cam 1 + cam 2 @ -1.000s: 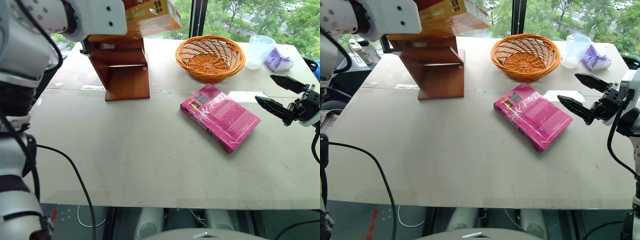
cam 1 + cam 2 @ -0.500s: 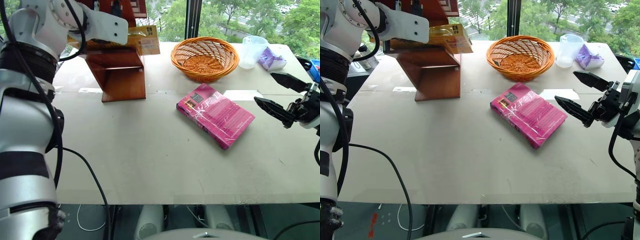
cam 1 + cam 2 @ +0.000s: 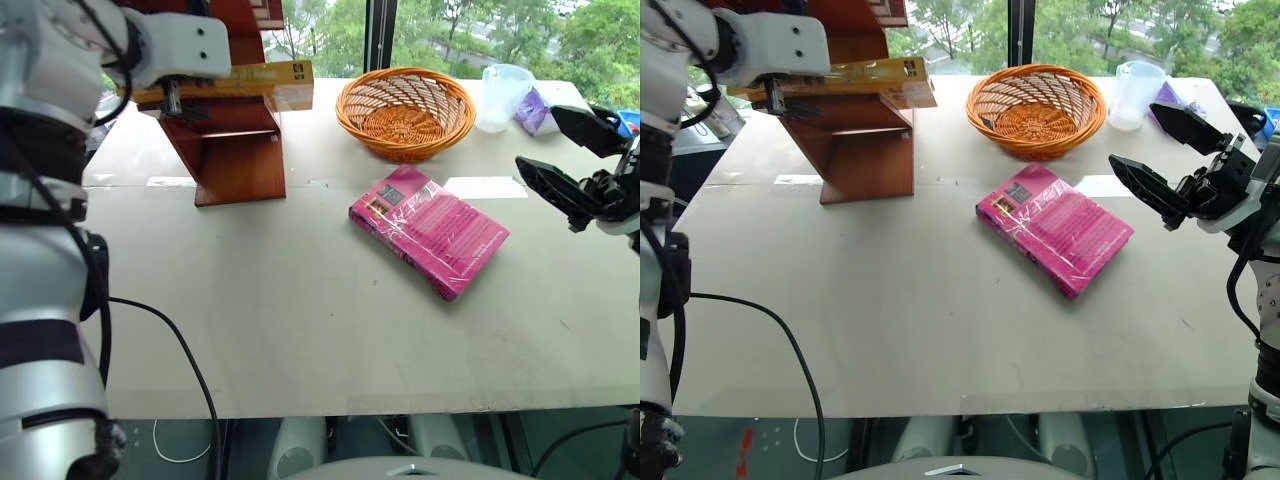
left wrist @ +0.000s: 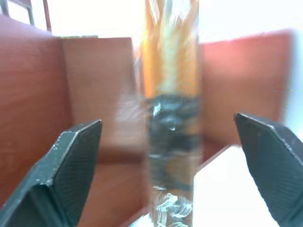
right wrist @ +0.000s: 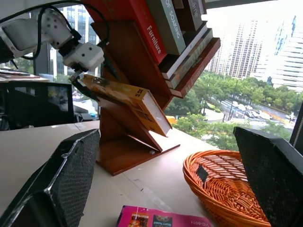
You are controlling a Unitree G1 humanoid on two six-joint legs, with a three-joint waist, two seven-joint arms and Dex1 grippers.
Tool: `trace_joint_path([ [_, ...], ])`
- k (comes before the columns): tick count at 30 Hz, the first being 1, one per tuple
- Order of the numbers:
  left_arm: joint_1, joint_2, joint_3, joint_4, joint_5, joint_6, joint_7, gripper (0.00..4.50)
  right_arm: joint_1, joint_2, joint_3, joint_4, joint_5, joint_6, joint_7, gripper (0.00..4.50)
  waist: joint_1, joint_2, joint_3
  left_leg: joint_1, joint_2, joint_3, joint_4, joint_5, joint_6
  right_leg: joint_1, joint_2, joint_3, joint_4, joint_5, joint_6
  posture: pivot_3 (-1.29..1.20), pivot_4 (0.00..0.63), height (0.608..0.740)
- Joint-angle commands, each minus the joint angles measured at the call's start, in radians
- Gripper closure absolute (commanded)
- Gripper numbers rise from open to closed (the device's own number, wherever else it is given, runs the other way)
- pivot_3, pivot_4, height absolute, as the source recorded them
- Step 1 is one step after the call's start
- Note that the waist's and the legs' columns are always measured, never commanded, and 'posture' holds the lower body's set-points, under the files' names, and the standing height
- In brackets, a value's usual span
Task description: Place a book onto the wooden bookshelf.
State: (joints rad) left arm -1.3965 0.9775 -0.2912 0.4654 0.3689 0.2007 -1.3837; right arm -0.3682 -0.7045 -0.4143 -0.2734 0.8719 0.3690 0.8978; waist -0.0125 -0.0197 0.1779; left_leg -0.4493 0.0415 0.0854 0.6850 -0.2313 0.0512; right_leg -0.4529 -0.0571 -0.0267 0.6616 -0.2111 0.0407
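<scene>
My left hand [image 4: 165,142] has its fingers spread apart either side of the book [image 3: 855,72] — it lies on the wooden bookshelf [image 3: 865,150], overhanging the edge. A nudge could tip it off. My right hand [image 3: 1175,160] hangs open. One pink book [image 3: 1055,228], one basket [image 3: 1035,105] — both on the surface [image 3: 890,330].

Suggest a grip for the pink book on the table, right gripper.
Judgement: take the pink book across its thickness at the long edge facing the right gripper, coming in low from that side. It lies flat, too broad to span from above; wrap may be slippery.
</scene>
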Motion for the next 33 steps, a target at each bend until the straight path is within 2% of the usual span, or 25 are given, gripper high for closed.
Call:
trace_joint_path([
  [1,0.035,0.057,0.236,-0.376,-0.252,0.389,-0.133,0.13,-0.007,-0.031,-0.057,-0.027,0.034,0.008,-0.006,0.0,0.001,0.0,0.0,-0.002,0.0,0.0,0.0,0.0,0.0,-0.001,0.0,0.0,-0.002,0.0,0.0,0.0,0.15,0.733],
  [4,0.087,0.05,0.362,-0.64,-0.484,0.825,-0.196,0.13,-0.013,-0.049,-0.07,-0.035,0.061,0.035,-0.016,0.0,0.001,0.0,0.0,-0.001,-0.003,-0.001,0.0,-0.001,0.001,0.001,-0.003,-0.001,-0.002,-0.001,0.002,0.0,0.15,0.733],
  [8,0.149,-0.131,0.48,-0.863,-0.664,1.163,-0.05,0.13,-0.012,-0.064,-0.073,-0.038,0.08,0.061,-0.025,0.0,0.01,0.0,0.0,0.004,-0.004,-0.008,0.003,-0.003,0.006,0.009,-0.003,-0.004,0.0,-0.004,0.007,0.0,0.15,0.733],
  [10,0.25,-0.299,0.515,-0.973,-0.678,1.211,0.092,0.13,0.008,-0.078,-0.078,-0.051,0.077,0.08,-0.033,0.0,0.015,0.0,0.0,0.008,-0.005,-0.011,0.004,-0.003,0.006,0.015,0.001,-0.002,0.0,-0.004,0.008,0.0,0.15,0.733],
  [11,0.311,-0.4,0.539,-1.02,-0.68,1.189,0.174,0.13,0.027,-0.087,-0.085,-0.062,0.07,0.088,-0.035,0.0,0.016,0.001,0.0,0.017,-0.005,-0.012,0.004,-0.003,0.006,0.024,0.002,0.0,-0.001,-0.006,0.005,0.0,0.15,0.733],
  [13,0.413,-0.555,0.559,-1.07,-0.672,1.109,0.32,0.13,0.07,-0.104,-0.106,-0.077,0.065,0.104,-0.04,0.0,0.021,0.0,0.0,0.027,-0.005,-0.012,0.001,-0.004,0.006,0.033,0.002,0.001,-0.002,-0.007,0.003,0.0,0.15,0.733],
  [16,0.565,-0.65,0.538,-1.122,-0.699,1.084,0.422,0.13,0.18,-0.142,-0.143,-0.096,0.033,0.126,-0.025,0.0,0.018,-0.002,0.001,0.03,-0.004,-0.011,0.0,-0.004,0.006,0.036,0.003,0.003,-0.003,-0.007,0.003,0.0,0.15,0.733],
  [20,0.789,-0.631,0.543,-1.148,-0.759,0.991,0.442,0.13,0.331,-0.178,-0.201,-0.103,-0.016,0.13,0.005,0.0,0.014,0.0,0.0,0.033,-0.004,-0.007,-0.005,-0.004,0.006,0.036,0.003,0.01,-0.003,-0.004,0.0,0.0,0.15,0.733],
  [25,1.127,-0.462,0.592,-1.106,-0.773,0.784,0.371,0.13,0.581,-0.204,-0.307,-0.049,-0.151,0.087,0.089,0.0,0.014,0.0,0.0,0.034,-0.004,-0.007,-0.007,-0.004,0.006,0.035,0.004,0.011,-0.004,-0.006,-0.003,0.0,0.15,0.733],
  [29,1.265,-0.381,0.648,-1.072,-0.811,0.681,0.338,0.13,0.691,-0.207,-0.36,0.031,-0.237,0.015,0.16,0.0,0.023,0.0,-0.001,0.035,-0.004,-0.007,-0.007,-0.004,0.006,0.035,0.001,0.01,-0.006,-0.008,0.0,0.0,0.15,0.733],
  [33,1.359,-0.336,0.67,-1.039,-0.844,0.616,0.33,0.13,0.725,-0.214,-0.371,0.107,-0.28,-0.031,0.207,0.0,0.024,0.0,-0.001,0.035,-0.004,-0.007,-0.007,-0.007,0.001,0.035,-0.006,0.009,-0.007,-0.008,0.0,0.0,0.15,0.733],
])
